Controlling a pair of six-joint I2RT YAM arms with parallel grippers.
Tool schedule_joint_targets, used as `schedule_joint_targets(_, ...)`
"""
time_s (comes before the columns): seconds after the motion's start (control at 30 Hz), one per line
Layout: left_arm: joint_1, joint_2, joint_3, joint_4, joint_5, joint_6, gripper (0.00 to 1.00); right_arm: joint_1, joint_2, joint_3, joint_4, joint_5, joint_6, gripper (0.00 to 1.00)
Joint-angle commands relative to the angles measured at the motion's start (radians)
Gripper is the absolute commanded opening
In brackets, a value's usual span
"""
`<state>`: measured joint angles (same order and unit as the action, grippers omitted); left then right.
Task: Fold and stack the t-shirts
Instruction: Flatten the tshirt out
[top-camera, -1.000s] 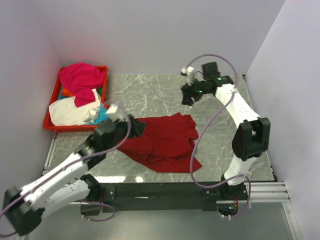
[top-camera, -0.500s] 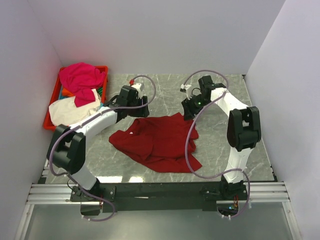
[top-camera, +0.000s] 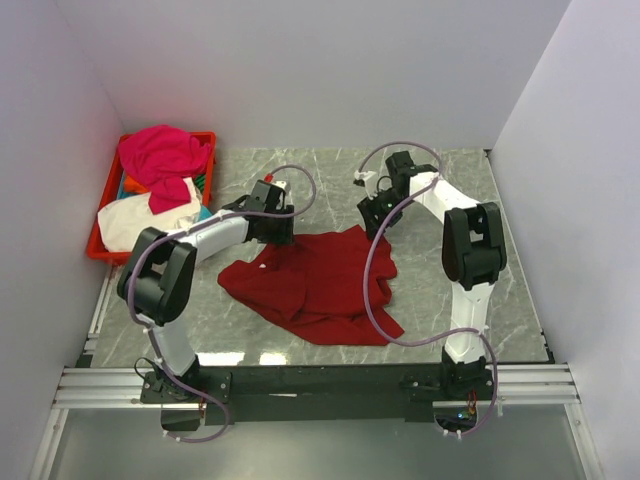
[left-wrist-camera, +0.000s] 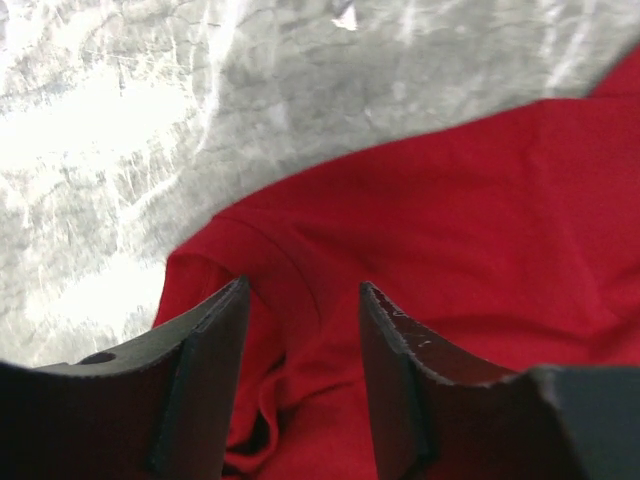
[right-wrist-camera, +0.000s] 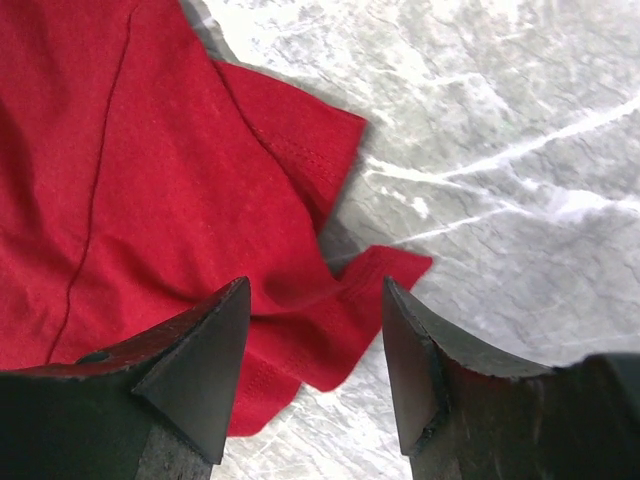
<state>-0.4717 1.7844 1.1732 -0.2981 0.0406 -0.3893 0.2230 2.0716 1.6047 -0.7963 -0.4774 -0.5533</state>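
A large dark red t-shirt (top-camera: 320, 285) lies crumpled on the marble table. My left gripper (top-camera: 281, 238) hangs over its far left edge. In the left wrist view the jaws stand apart, with a fold of the red cloth (left-wrist-camera: 480, 220) below and between them (left-wrist-camera: 303, 305). My right gripper (top-camera: 372, 224) is over the shirt's far right corner. Its jaws (right-wrist-camera: 315, 300) are apart above a sleeve (right-wrist-camera: 150, 170), touching nothing. More t-shirts sit piled in the crate: magenta (top-camera: 160, 160), cream-white (top-camera: 140, 222), with bits of cyan (top-camera: 205, 228) and orange (top-camera: 136, 185).
The red plastic crate (top-camera: 100, 252) stands at the far left against the wall. White walls close in the table on three sides. Grey marble (top-camera: 440, 290) shows around the shirt, and the arms' rail (top-camera: 320, 385) runs along the near edge.
My left arm moved down to the shirt's far left edge, and its jaws narrowed. The right gripper moved down to the shirt's far right corner.
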Motion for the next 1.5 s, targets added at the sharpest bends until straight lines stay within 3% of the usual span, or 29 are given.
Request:
schedule_joint_targets(0.0,0.002,0.039,0.057,-0.006,-0.038,-0.025,0.52,0.022,0.015,0.046,0.002,0.02,0.007,0.61)
schedule_joint_targets(0.23,0.004,0.069,0.065,-0.012,-0.082,-0.02,0.46,0.039,0.028,0.057,0.006,0.037,0.021,0.58)
schedule_joint_targets(0.37,0.004,0.072,0.075,-0.003,-0.07,-0.025,0.33,0.041,0.038,0.073,0.002,0.036,0.029,0.51)
schedule_joint_targets(0.5,0.004,0.049,0.088,0.019,-0.048,-0.028,0.08,0.041,0.038,0.092,-0.017,0.026,0.035,0.28)
schedule_joint_targets(0.53,0.004,0.046,0.091,0.022,-0.035,-0.029,0.04,0.041,0.035,0.093,-0.02,0.028,0.036,0.16)
schedule_joint_targets(0.63,0.004,0.012,0.095,0.04,-0.033,-0.028,0.0,0.041,0.007,0.09,-0.012,0.046,0.041,0.01)
schedule_joint_targets(0.83,0.004,-0.183,0.083,0.094,0.031,-0.01,0.0,0.001,-0.215,0.089,0.02,0.097,0.043,0.0)
schedule_joint_targets(0.93,-0.001,-0.295,0.109,0.135,0.154,0.001,0.0,-0.046,-0.375,0.107,0.02,0.074,0.044,0.0)
schedule_joint_targets(1.07,-0.041,-0.384,0.247,0.137,0.263,0.015,0.0,-0.109,-0.627,0.116,0.046,0.077,0.049,0.0)
schedule_joint_targets(1.17,-0.128,-0.402,0.377,0.146,0.269,0.038,0.0,-0.137,-0.738,0.156,0.066,0.138,0.041,0.0)
schedule_joint_targets(1.3,-0.342,-0.39,0.575,0.162,0.184,0.102,0.0,-0.169,-0.881,0.288,0.085,0.197,0.049,0.0)
schedule_joint_targets(1.47,-0.522,-0.382,0.701,0.263,0.113,0.179,0.0,-0.185,-0.923,0.501,0.1,0.246,0.076,0.0)
